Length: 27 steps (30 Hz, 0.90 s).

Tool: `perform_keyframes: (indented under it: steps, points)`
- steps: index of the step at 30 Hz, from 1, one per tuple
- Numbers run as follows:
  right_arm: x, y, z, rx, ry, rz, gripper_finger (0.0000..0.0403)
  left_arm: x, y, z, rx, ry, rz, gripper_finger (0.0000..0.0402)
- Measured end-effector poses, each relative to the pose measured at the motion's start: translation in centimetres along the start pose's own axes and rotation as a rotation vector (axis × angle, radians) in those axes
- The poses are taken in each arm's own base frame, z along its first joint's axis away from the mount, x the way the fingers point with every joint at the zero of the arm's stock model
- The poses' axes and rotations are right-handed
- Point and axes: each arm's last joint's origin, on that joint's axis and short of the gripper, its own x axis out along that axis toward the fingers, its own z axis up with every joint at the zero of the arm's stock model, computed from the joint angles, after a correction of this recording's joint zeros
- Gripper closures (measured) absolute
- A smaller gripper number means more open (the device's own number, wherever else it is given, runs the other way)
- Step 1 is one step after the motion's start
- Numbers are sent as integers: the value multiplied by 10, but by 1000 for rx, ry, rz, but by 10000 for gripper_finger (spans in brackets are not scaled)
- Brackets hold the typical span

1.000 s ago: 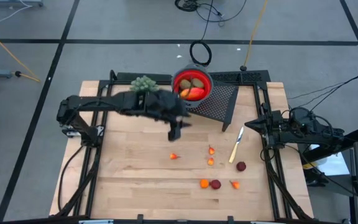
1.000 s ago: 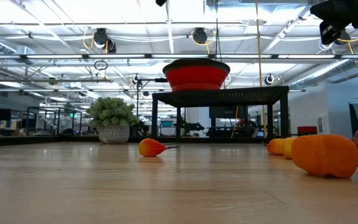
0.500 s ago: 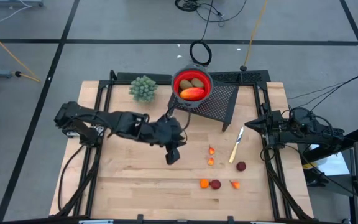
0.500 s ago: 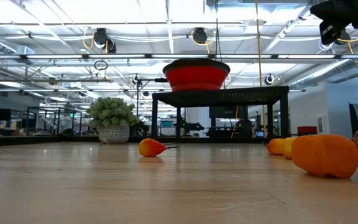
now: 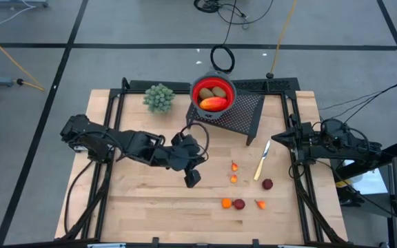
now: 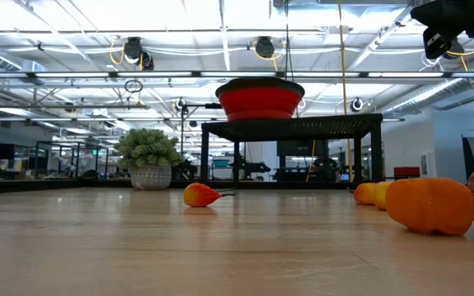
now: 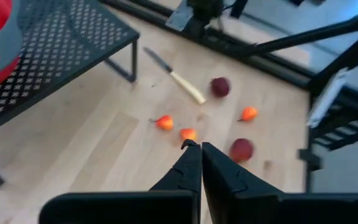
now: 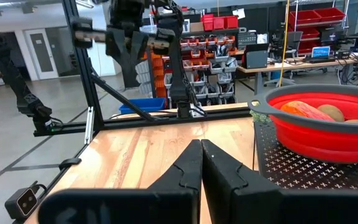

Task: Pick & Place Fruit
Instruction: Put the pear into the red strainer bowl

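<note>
A robotics lab: parts-bin shelving, computer desks, open industrial ceiling.

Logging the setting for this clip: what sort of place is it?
Probably a robotics lab or workshop: shelves of red parts bins and desks with monitors behind the wooden table, exposed ceiling lights, cables on the floor.

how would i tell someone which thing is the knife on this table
Start at the red bowl on the black mesh stand. Just off the stand's corner, toward the right arm, lies the knife on bare wood. It is the only long, thin piece, pale-handled, among small round fruit bits.
</note>
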Motion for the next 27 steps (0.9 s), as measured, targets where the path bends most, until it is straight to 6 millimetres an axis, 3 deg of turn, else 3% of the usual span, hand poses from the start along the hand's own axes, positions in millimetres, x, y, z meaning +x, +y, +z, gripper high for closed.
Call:
perform_keyframes:
  steps: [6, 12, 19, 27]
  points:
    - [0, 0, 0, 0, 0, 0, 403, 39, 0, -20, 48, 143, 78, 366]
    - [0, 0, 0, 0, 0, 0, 403, 75, -4, -42, 84, 275, 84, 278]
    - [0, 0, 0, 0, 0, 0, 403, 104, 3, -73, 161, 467, 206, 168]
    - [0, 0, 0, 0, -1, 0, 403, 134, 17, -97, 295, 628, 296, 89]
